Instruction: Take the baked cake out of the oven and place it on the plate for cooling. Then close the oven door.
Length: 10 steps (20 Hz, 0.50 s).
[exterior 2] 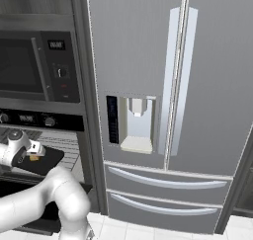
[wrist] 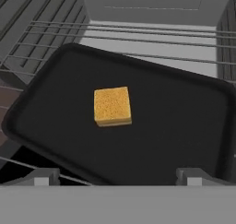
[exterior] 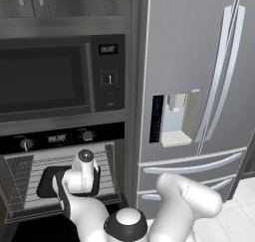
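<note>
Cake [wrist: 112, 106] on black tray [wrist: 184, 121], arm hiding tray's front, jaws wide apart, empty.

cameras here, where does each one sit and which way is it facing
Left base view: behind the arm to its left, facing the open oven and fridge; white arm rises lower right.
Right base view: behind to the right, facing the fridge, oven at left; arm lower left.
Hand view: on the open hand, looking down at the cake on the black tray; fingertips at bottom.
Both base views share the oven, microwave, fridge and arm.
</note>
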Tool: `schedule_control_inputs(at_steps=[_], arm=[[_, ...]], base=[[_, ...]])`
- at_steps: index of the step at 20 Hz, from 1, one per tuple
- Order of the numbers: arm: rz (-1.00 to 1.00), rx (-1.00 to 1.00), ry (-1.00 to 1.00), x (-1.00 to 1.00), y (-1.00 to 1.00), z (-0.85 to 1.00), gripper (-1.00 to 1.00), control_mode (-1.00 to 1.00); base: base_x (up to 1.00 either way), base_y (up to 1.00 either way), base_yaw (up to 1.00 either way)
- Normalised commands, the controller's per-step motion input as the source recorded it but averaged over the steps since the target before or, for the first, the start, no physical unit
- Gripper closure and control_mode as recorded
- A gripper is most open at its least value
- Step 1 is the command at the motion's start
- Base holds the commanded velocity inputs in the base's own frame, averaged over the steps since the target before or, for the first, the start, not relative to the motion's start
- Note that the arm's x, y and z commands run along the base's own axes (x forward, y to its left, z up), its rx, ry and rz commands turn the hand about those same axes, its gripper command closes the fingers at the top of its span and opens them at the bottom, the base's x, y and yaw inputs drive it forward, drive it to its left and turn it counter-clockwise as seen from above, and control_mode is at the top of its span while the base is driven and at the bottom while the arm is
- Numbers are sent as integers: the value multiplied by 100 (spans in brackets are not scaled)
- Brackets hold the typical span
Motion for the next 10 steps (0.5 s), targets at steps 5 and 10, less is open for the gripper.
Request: schedule_control_inputs(at_steps=[5, 10], arm=[[0, 0, 0, 34, 7, -16, -100, -100], [1, -3, 0, 28, 18, -22, -100, -100]], base=[[0, 0, 0], [0, 0, 0]])
